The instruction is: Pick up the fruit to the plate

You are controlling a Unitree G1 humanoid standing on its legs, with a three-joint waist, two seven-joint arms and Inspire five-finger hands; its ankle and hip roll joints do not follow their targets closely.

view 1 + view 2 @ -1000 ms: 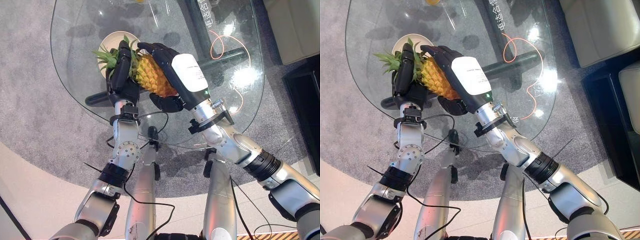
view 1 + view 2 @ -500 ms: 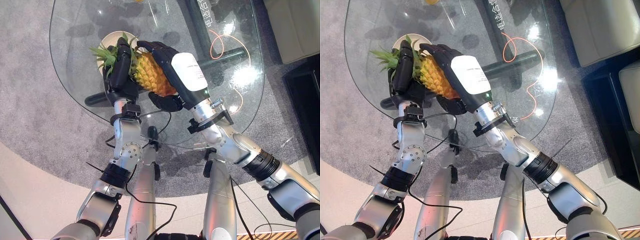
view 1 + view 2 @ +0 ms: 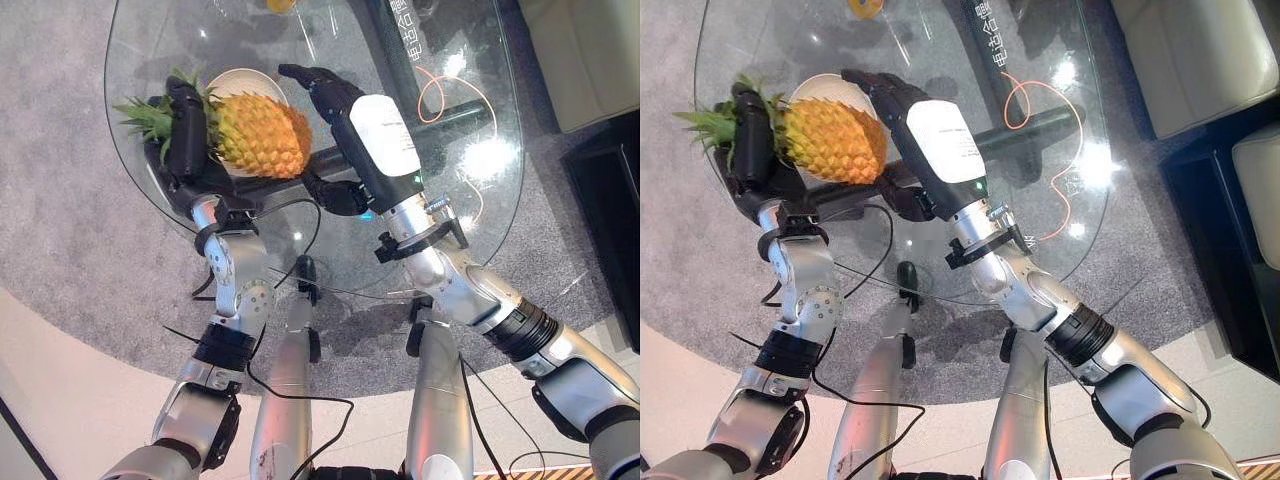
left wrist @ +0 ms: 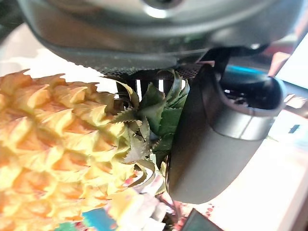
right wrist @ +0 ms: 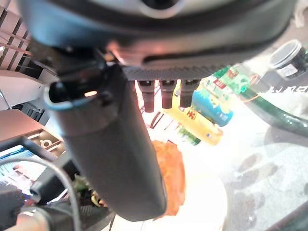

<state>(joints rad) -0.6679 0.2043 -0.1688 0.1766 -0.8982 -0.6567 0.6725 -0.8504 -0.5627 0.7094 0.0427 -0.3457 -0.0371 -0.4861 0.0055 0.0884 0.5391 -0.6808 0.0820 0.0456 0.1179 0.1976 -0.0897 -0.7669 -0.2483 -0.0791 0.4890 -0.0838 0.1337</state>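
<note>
A: Where is the fruit sitting at this moment?

B: The yellow-orange pineapple with the green leafy crown (image 3: 250,133) is hanging in the upper left of the head views, above the round glass table (image 3: 470,220). Its body is overlapping the small cream round plate (image 3: 243,80) that is lying on the glass just behind it.

A: Which hand is carrying it?

B: The left hand (image 3: 183,135) is gripping it at the crown end, dark fingers curled round the base of the leaves; its wrist view is showing the thumb (image 4: 211,139) pressing against the green leaves (image 4: 156,113).

A: And the right hand?

B: The right hand (image 3: 335,105) is standing just beside the pineapple's blunt end, fingers fairly straight and spread, holding nothing. I judge it is no longer carrying any weight.

A: So what is the step calling for?

B: Carrying the fruit away to the left, I think. The grip on the crown is leaving the heavy body hanging out sideways, so the left hand should be moving slowly, keeping the body steady.

A: Any risk?

B: The leaves may slip or bend, and the rounded body could swing on the way. Keeping the right hand close as a guard seems wise until the fruit is resting steady.
</note>
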